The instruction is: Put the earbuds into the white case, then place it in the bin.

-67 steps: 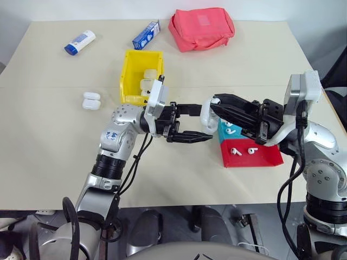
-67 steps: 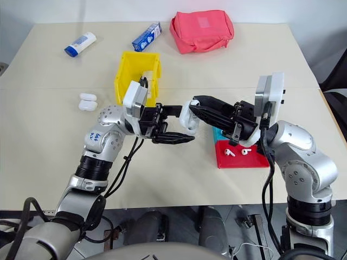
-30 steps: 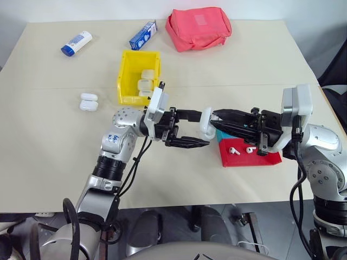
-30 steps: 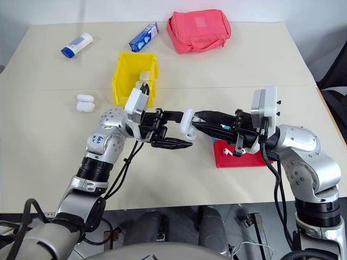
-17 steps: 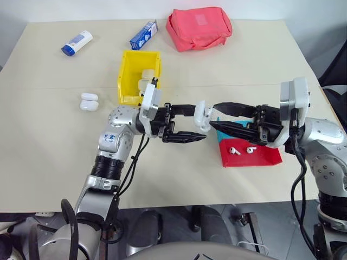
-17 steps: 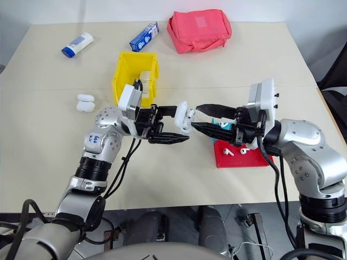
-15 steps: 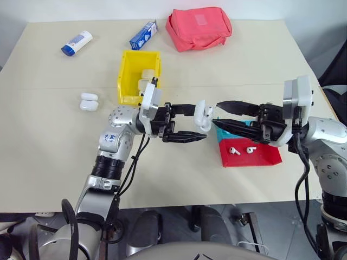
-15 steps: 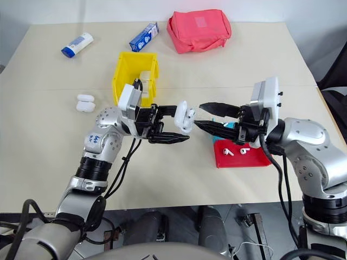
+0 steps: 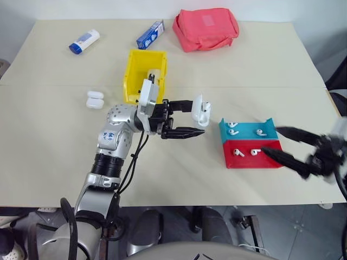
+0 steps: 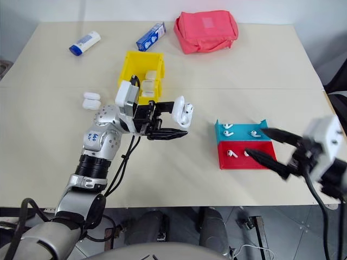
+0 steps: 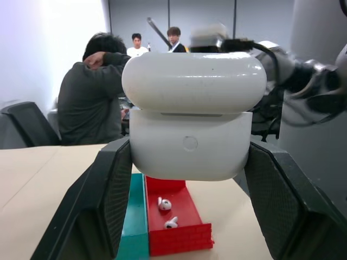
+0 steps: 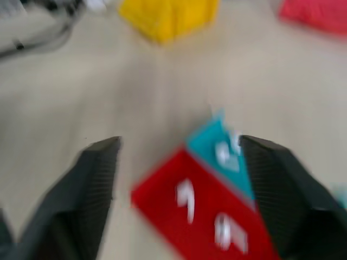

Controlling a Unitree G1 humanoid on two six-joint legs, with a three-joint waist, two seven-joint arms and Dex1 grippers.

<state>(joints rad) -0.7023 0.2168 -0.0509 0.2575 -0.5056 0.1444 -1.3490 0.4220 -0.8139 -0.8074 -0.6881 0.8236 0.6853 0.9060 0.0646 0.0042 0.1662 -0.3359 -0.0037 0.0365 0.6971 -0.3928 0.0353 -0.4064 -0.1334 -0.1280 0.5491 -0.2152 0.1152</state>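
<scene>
My left gripper (image 9: 193, 117) is shut on the white case (image 9: 199, 110) and holds it in the air over the table's middle. In the left wrist view the case (image 11: 192, 135) sits between both fingers with its lid wide open. Several earbuds (image 9: 237, 153) lie in the red-and-teal tray (image 9: 252, 161). My right gripper (image 9: 271, 141) hovers open and empty over the tray's right end, well away from the case; in its wrist view the tray (image 12: 162, 192) lies between its spread fingers (image 12: 97, 179). The yellow bin (image 9: 132, 76) stands behind my left arm with white cases (image 9: 153, 73) inside.
Two more white cases (image 9: 94, 100) lie left of the bin. At the back of the table are a red pouch (image 9: 206, 27), a blue carton (image 9: 150, 34) and a white-and-blue tube bottle (image 9: 84, 41). People (image 11: 89, 103) sit beyond the table.
My right gripper let go of the case, opened wide and drew back to the right past the tray. The left gripper kept the case almost in place.
</scene>
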